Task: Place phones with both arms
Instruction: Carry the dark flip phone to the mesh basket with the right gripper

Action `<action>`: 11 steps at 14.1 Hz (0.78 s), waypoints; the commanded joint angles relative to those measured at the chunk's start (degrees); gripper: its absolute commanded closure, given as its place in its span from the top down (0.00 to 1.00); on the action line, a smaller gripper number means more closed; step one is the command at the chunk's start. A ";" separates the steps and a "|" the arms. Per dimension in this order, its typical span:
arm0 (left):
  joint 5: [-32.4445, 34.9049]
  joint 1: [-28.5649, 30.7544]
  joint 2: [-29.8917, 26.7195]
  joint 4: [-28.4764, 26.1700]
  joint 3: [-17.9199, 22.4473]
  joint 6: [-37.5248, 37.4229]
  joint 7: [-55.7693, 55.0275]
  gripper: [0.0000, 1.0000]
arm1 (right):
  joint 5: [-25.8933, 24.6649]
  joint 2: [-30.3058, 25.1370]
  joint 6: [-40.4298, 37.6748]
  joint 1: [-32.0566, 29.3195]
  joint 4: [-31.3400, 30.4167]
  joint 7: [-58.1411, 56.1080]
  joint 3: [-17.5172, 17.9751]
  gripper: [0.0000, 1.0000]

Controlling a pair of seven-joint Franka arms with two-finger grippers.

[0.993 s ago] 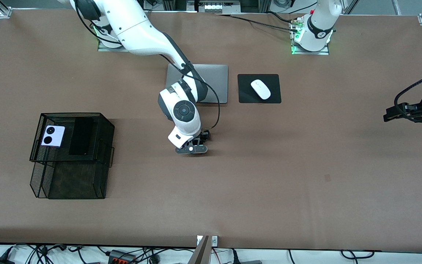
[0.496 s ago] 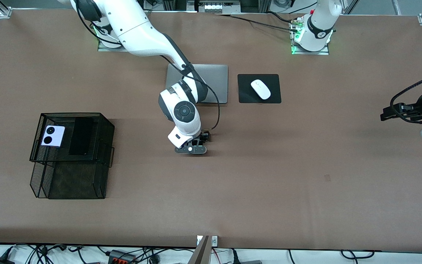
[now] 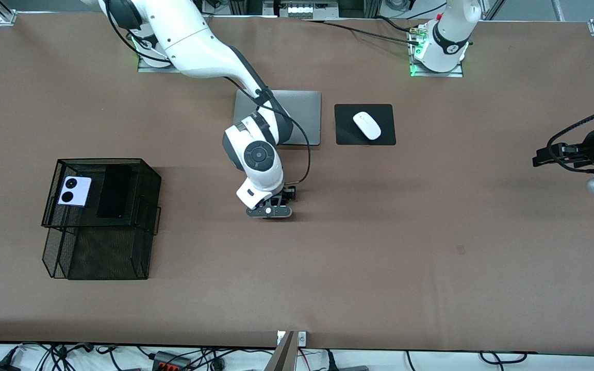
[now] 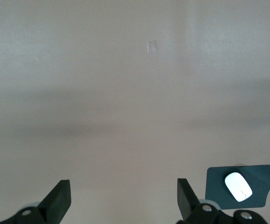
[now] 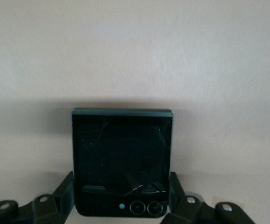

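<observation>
The small black flip phone (image 5: 122, 154) lies flat on the brown table, and my right gripper (image 5: 121, 189) is shut on it, a finger (image 5: 68, 189) pressed against each side. In the front view that gripper (image 3: 271, 209) is low over the table's middle, nearer the camera than the laptop, and hides the phone. The lilac flip phone (image 3: 74, 191) and the long black slab (image 3: 114, 191) lie side by side on the upper tier of a black mesh basket (image 3: 106, 255). My left gripper (image 3: 540, 157) waits open over the left arm's end of the table, nothing between its fingers (image 4: 60, 193).
A silver laptop (image 3: 302, 116) lies shut under the right arm's forearm. Beside it a white mouse (image 3: 367, 125) rests on a black pad (image 3: 346, 136); both also show in the left wrist view, the mouse (image 4: 238, 186) on its pad (image 4: 214, 186).
The right gripper's fingers have closed onto the black flip phone. The left gripper has drifted a little toward the table's middle.
</observation>
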 commanded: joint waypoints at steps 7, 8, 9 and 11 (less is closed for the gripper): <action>2.08 5.96 -4.28 -4.10 -4.17 1.15 2.58 1.00 | 0.24 -2.41 -10.13 -10.22 14.52 -8.64 -4.60 0.28; 2.69 5.96 -4.28 -4.02 -4.25 1.31 2.41 1.00 | 0.24 -2.76 -11.45 -11.54 14.61 -11.20 -4.86 0.28; 3.22 5.96 -4.28 -3.93 -4.34 2.10 2.32 1.00 | 0.24 -2.85 -13.72 -12.68 14.61 -13.06 -5.21 0.28; 6.27 6.48 -5.42 -4.10 -8.88 2.72 1.97 1.00 | 0.16 -2.94 -16.37 -14.62 14.70 -17.27 -7.04 0.28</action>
